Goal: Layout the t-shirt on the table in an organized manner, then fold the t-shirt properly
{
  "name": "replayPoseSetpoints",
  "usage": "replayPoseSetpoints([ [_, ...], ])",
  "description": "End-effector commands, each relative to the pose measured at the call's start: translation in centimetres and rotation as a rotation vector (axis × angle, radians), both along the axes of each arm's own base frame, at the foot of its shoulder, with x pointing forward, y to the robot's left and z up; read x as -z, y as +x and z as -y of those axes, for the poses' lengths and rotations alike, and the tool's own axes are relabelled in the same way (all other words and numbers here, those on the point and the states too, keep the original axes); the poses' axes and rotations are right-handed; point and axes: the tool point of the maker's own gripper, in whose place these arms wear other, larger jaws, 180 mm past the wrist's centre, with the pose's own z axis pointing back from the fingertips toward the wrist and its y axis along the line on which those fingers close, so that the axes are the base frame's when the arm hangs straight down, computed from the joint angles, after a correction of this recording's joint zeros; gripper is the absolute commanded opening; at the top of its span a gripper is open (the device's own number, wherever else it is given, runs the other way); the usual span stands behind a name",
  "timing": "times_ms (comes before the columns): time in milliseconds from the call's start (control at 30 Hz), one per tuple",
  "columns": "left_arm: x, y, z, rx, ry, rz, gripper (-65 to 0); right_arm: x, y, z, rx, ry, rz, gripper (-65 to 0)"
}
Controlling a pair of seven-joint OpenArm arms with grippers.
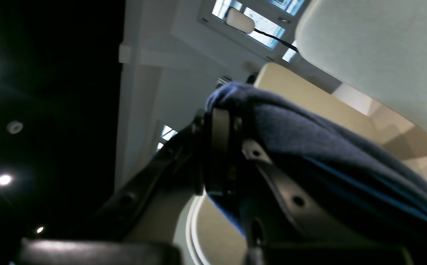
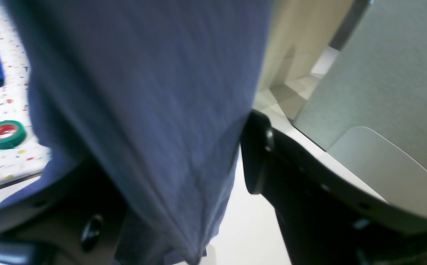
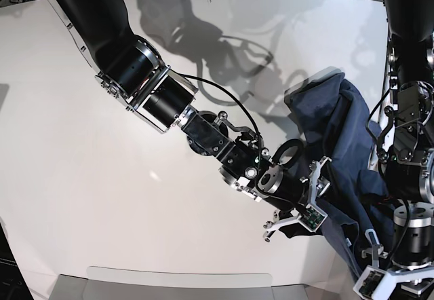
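The t-shirt [image 3: 342,157] hangs bunched above the table [image 3: 81,178], between both arms. The right gripper [image 3: 298,212] is spread, cloth draped over one finger [image 2: 272,154]; only its wrist view shows green tape [image 2: 6,134] on a terrazzo surface [image 2: 11,106] left of it. The left gripper [image 1: 231,154] pinches a fold. Its base-view tips are cut off. No lettering shows.

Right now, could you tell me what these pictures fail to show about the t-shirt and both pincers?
- Base view: the t-shirt is bunched, so its lettering is hidden in the folds.
- Base view: the left pincer is cut by the bottom edge.
- Right wrist view: cloth drapes across the right pincer, blurred, so any grip is unclear.
- Left wrist view: the fingertips are dark and blurred.
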Motion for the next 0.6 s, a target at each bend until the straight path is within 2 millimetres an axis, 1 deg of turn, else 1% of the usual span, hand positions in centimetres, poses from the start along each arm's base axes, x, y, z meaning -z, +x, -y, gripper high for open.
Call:
replayPoseSetpoints([
  [0,-2.2,-0.8,-0.3,-0.009,0.005,0.072,-65.0,-3.3,0.2,-0.6,-0.016,0.053,0.063,-33.4],
  [200,-2.1,-0.7,-0.4,-0.012,0.007,0.069,-65.0,-3.3,0.1,-0.7,-0.017,0.055,0.063,-33.4],
  [400,-2.1,-0.7,-0.5,-0.013,0.007,0.066,-65.0,-4.3,-1.5,-1.3,-0.046,0.093,0.074,-33.5],
  [533,-2.1,-0.7,-0.5,-0.012,0.006,0.067,-65.0,-4.0,-1.3,-1.0,-0.012,0.104,0.064,-33.5],
  [567,-2.1,-0.7,-0.5,-0.013,0.007,0.067,-65.0,-3.5,-1.6,-1.2,-0.017,0.098,0.058,-33.5],
])
